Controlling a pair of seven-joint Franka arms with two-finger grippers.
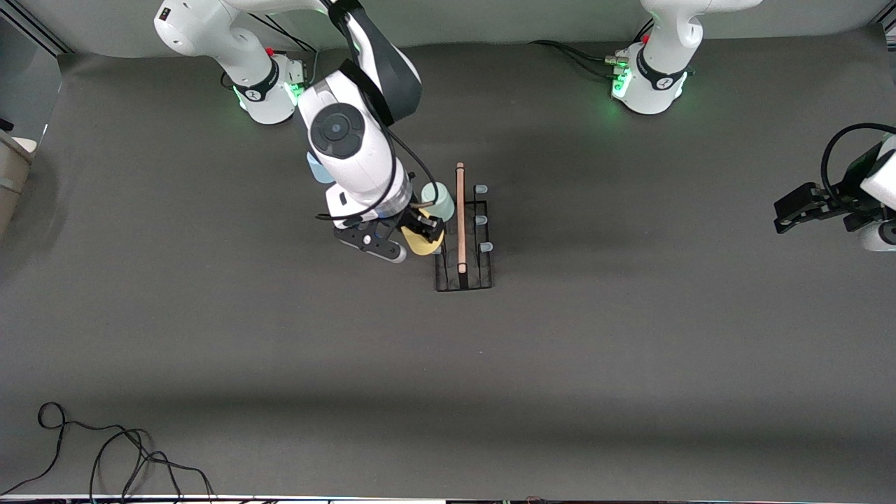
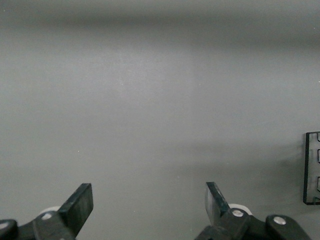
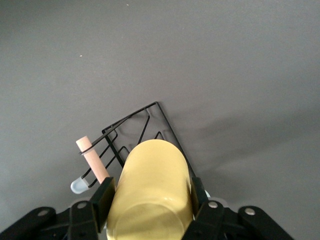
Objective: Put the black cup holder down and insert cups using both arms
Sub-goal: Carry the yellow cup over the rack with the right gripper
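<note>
The black cup holder (image 1: 463, 269) stands mid-table, its wooden handle bar (image 1: 460, 217) running along its middle, with pale-capped pegs (image 1: 481, 220) on the side toward the left arm's end. A pale green cup (image 1: 439, 200) sits on the holder's other side. My right gripper (image 1: 422, 234) is shut on a yellow cup (image 1: 422, 245) over that same side, nearer the front camera than the green cup. In the right wrist view the yellow cup (image 3: 152, 185) fills the jaws above the holder (image 3: 150, 117). A light blue cup (image 1: 316, 168) peeks out from under the right arm. My left gripper (image 1: 791, 210) waits open over bare table, fingers (image 2: 80, 204) wide apart.
A black cable (image 1: 105, 455) lies coiled near the front edge at the right arm's end. Both arm bases (image 1: 647, 84) glow green along the table's back edge. A corner of the holder (image 2: 312, 167) shows in the left wrist view.
</note>
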